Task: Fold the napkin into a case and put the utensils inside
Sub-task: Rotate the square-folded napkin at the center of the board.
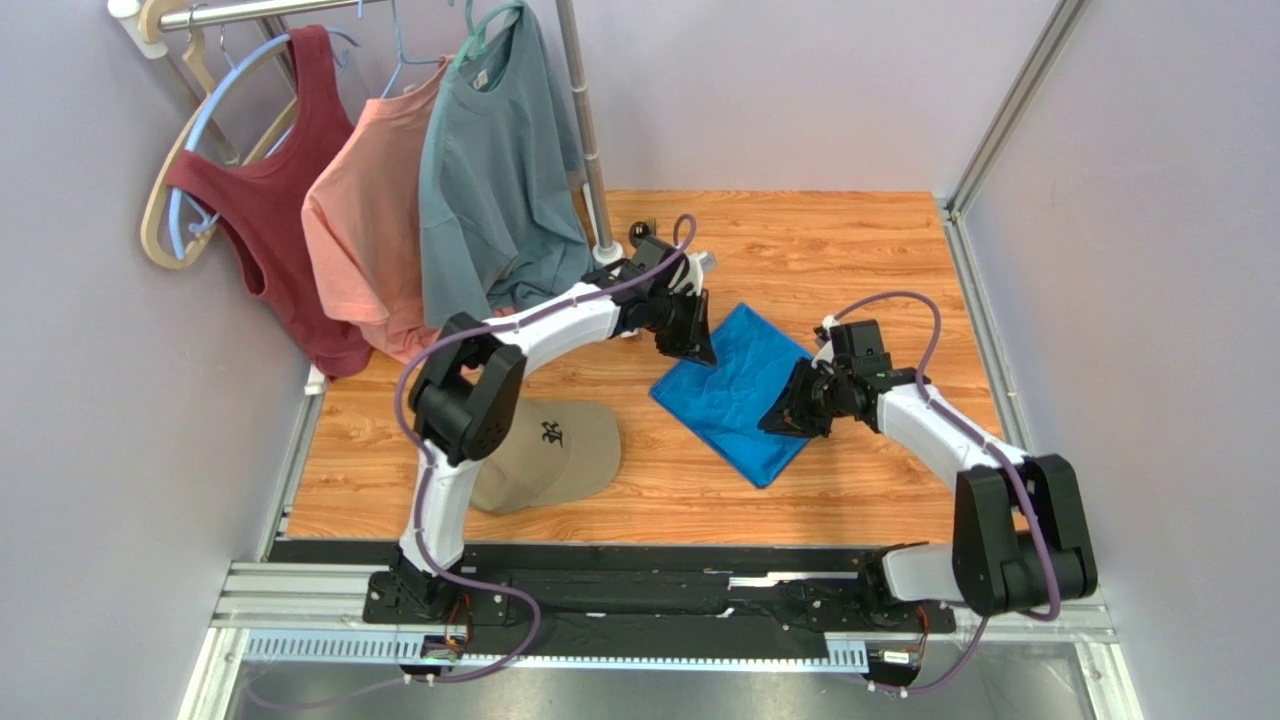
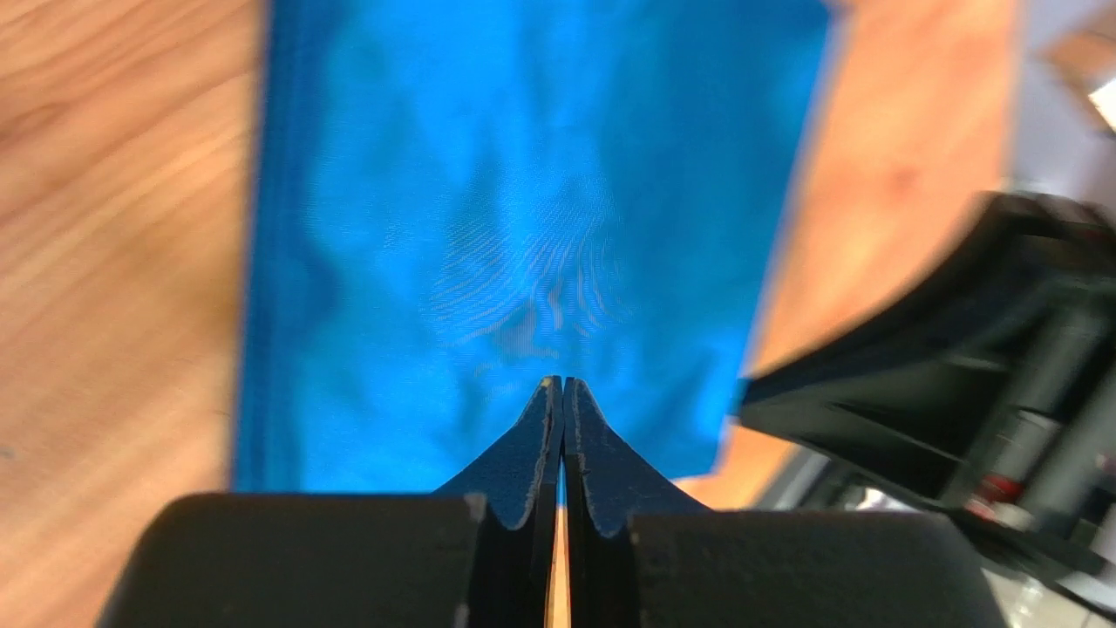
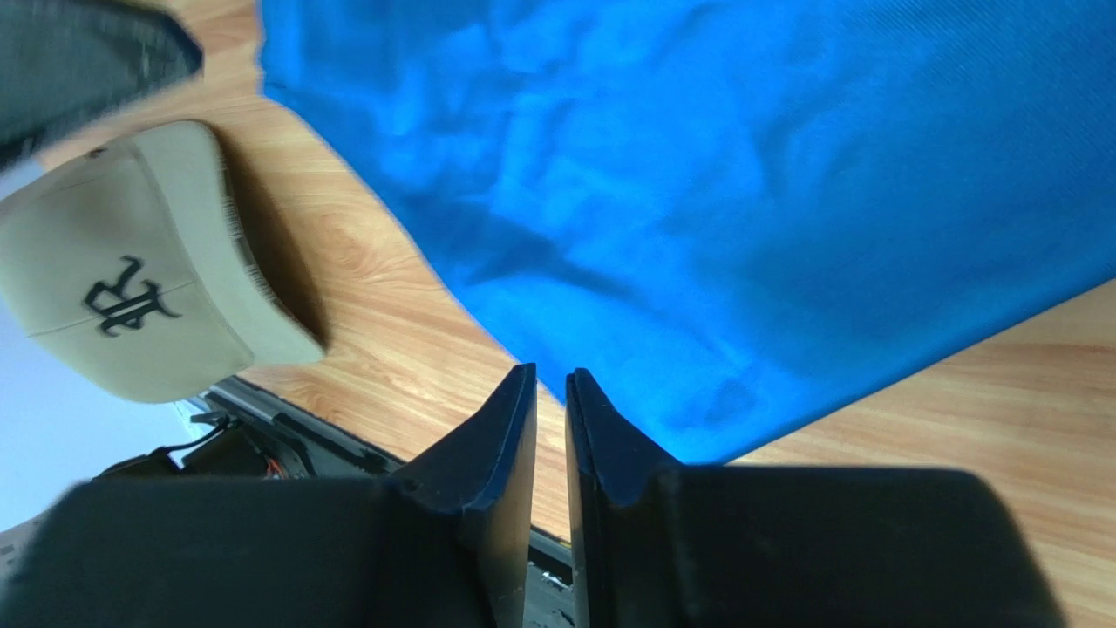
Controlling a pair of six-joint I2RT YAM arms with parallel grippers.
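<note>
The napkin (image 1: pixel 736 390) is a bright blue cloth lying flat on the wooden table as a broad folded rectangle; it fills the left wrist view (image 2: pixel 524 223) and the right wrist view (image 3: pixel 734 196). No narrow case shape shows. My left gripper (image 1: pixel 694 348) is at the napkin's far left edge; its jaws (image 2: pixel 563 382) are pressed together, and no cloth shows between them. My right gripper (image 1: pixel 789 413) is at the napkin's near right edge. Its fingers (image 3: pixel 550 373) stand a narrow gap apart, with only wood showing between them and the cloth's corner beside one finger. The utensils are out of view.
A tan cap (image 1: pixel 559 450) lies left of the napkin, seen also in the right wrist view (image 3: pixel 131 275). A rack pole (image 1: pixel 586 135) stands at the back left with a maroon tank top (image 1: pixel 278 195), a pink top (image 1: pixel 376 210) and a grey-teal T-shirt (image 1: pixel 496 165). Walls close both sides.
</note>
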